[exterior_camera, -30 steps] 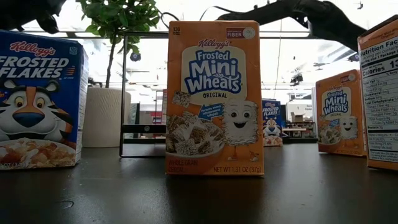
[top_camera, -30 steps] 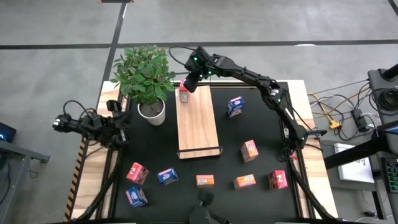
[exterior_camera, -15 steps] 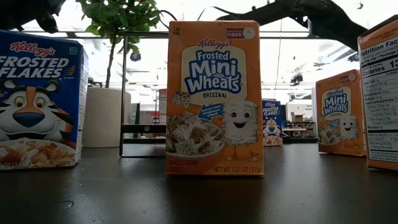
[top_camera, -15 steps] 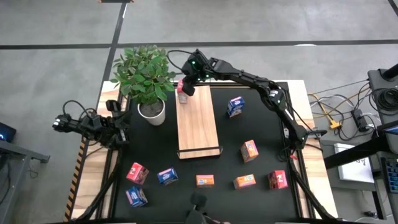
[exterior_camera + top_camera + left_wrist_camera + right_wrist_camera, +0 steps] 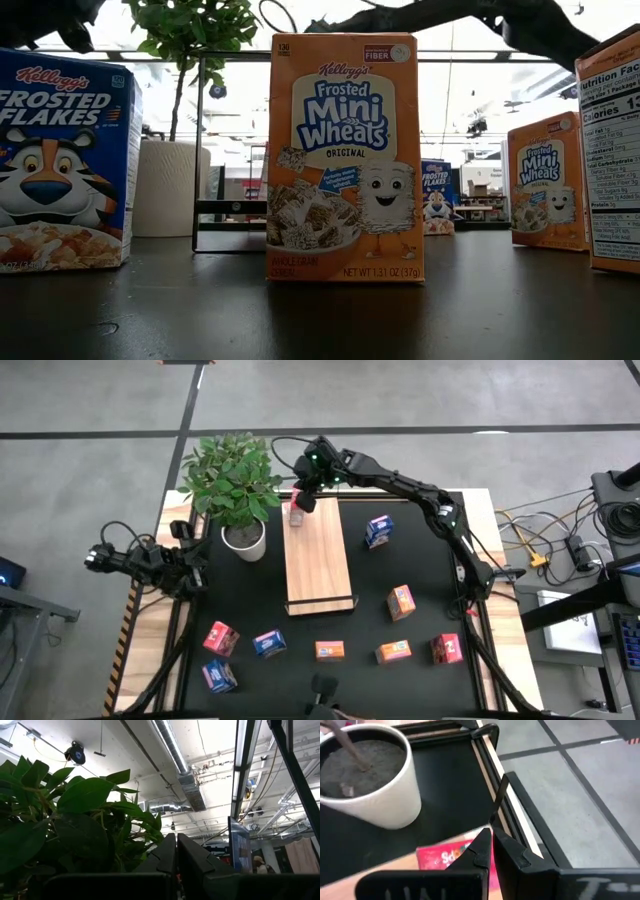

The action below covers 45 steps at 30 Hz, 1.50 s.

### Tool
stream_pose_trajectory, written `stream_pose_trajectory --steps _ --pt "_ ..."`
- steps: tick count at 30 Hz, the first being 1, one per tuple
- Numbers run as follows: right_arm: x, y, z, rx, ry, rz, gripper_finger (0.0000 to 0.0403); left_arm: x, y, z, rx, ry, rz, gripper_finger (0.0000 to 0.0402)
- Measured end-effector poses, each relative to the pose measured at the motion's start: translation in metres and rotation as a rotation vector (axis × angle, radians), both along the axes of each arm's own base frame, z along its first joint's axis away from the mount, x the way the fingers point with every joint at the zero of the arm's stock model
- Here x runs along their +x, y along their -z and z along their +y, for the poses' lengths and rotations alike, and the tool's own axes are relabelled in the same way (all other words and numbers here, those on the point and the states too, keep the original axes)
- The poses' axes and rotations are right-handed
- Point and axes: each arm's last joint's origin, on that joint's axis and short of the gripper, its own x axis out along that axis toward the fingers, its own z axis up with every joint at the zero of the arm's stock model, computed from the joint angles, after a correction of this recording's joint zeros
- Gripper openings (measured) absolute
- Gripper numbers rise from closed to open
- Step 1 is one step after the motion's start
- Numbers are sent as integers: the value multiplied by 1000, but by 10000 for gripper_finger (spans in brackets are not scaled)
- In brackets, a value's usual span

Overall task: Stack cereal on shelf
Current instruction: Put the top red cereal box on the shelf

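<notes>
Hovering over the far end of the shelf, the right tool was seen with its fingers pressed together and nothing held between them. A pink-red cereal box stood just under it at the shelf's far corner, next to the white pot of the potted plant; in the right wrist view the same box lay just beyond the fingertips, apart from them. Compared with a second earlier, the right tool had been shifted slightly toward the far edge and back again, while the box had shifted and turned slightly at the same corner. From this it was judged that the box had been released and one box of the task had been delivered.

The left tool was parked at the tabletop's left edge, fingers closed on nothing, pointed up past the plant's leaves.

Eight boxes remained on the tabletop: a blue one right of the shelf, an orange one nearer, and six more along the near edge, among them the Mini-Wheats box and the Frosted Flakes box.
</notes>
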Motion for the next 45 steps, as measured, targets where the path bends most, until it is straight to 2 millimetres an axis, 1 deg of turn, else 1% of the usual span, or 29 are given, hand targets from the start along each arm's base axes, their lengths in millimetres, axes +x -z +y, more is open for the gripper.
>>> stream_pose_trajectory --steps 4,7,10,14,16,19,26,35,38,43,45 --pt "-14 -9 6 21 -9 76 8 0 0 0 0 0 0 0" --pt "-21 -5 4 49 -14 130 8 0 0 0 0 0 0 0" --pt "-20 12 0 67 -9 167 8 0 0 0 0 0 0 0" --pt "-13 41 -3 71 -22 195 8 0 0 0 1 -1 0 0" --pt "-9 50 -3 47 -20 183 8 0 0 0 4 -4 -1 0" --pt "-3 57 -4 9 -30 124 8 0 0 0 4 -5 -1 0" --pt "1 56 -4 -16 -38 71 8 0 0 0 4 -5 -1 0" --pt "1 55 -2 -16 -39 78 8 0 0 0 7 -8 0 0" --pt "-2 49 -1 -29 -19 92 8 0 0 0 8 -8 0 0" --pt "-7 30 7 -10 7 51 8 0 0 0 11 -12 -1 0" --pt "-5 29 12 11 1 42 8 -1 0 0 12 -14 -3 0"
